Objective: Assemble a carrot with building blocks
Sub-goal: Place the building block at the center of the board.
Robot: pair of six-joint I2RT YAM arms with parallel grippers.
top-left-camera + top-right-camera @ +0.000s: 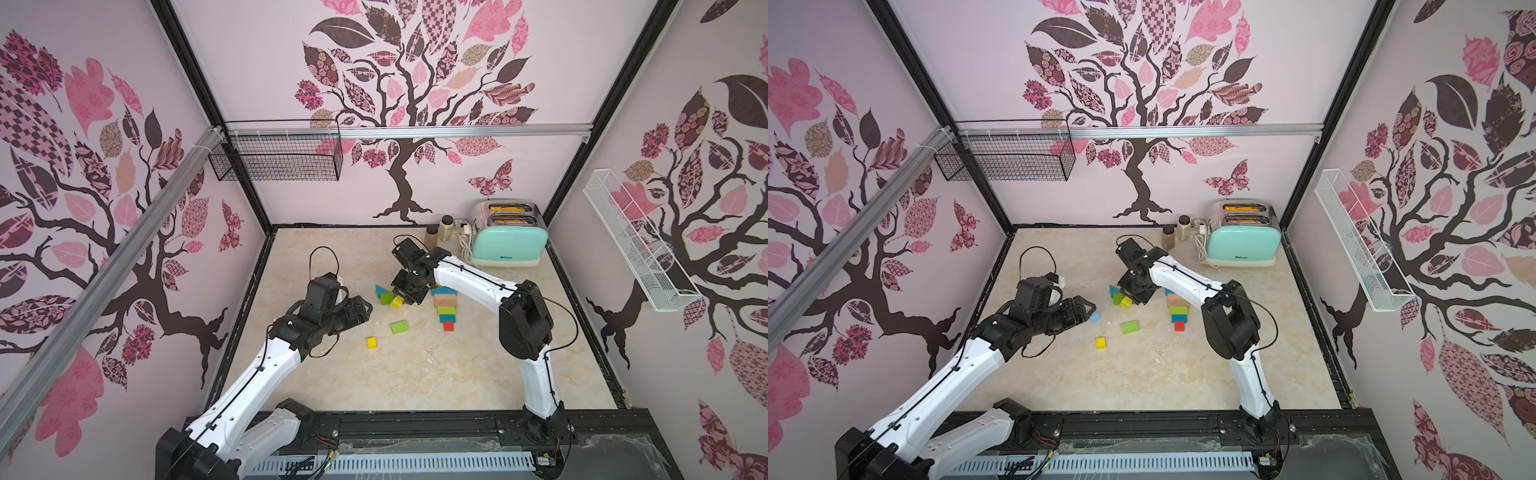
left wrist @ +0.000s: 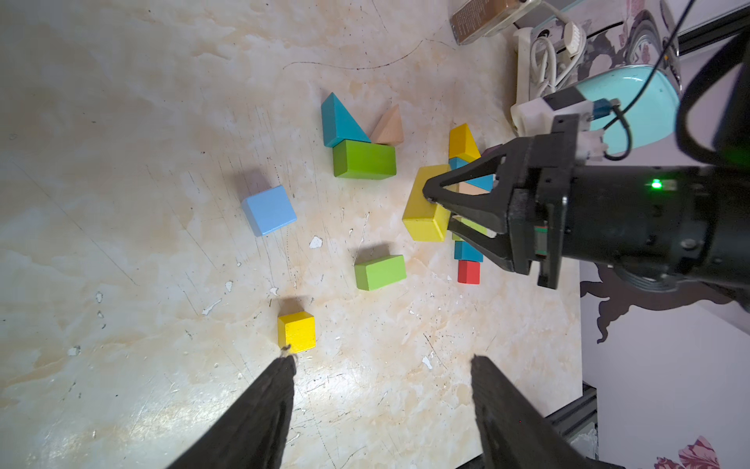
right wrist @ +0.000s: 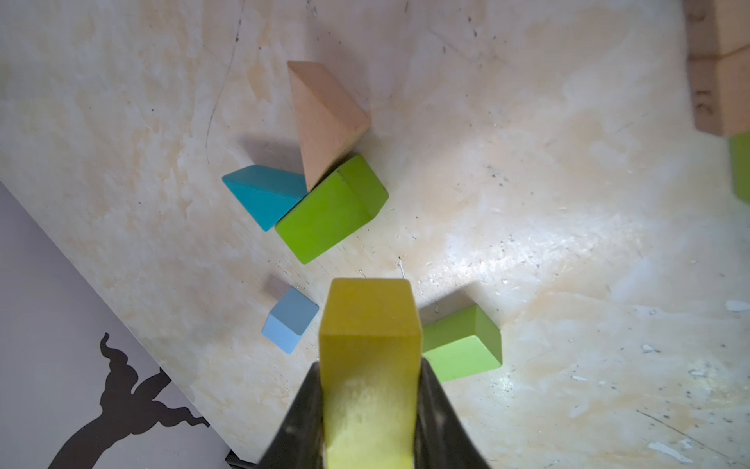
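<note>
right gripper [image 3: 370, 383] clamped on yellow block [image 3: 367, 316], green block [image 3: 330, 211] and teal wedge [image 3: 264, 195] just ahead of its tips; left gripper [image 2: 383, 359] spread wide (holding nothing), yellow cube [image 2: 296, 331] just ahead of it

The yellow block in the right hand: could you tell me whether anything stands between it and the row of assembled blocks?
Nothing visible does. The yellow block, clamped in the right hand, is well to the left of the row; no loose block lies between them, though the hand hides part of the gap.
</note>
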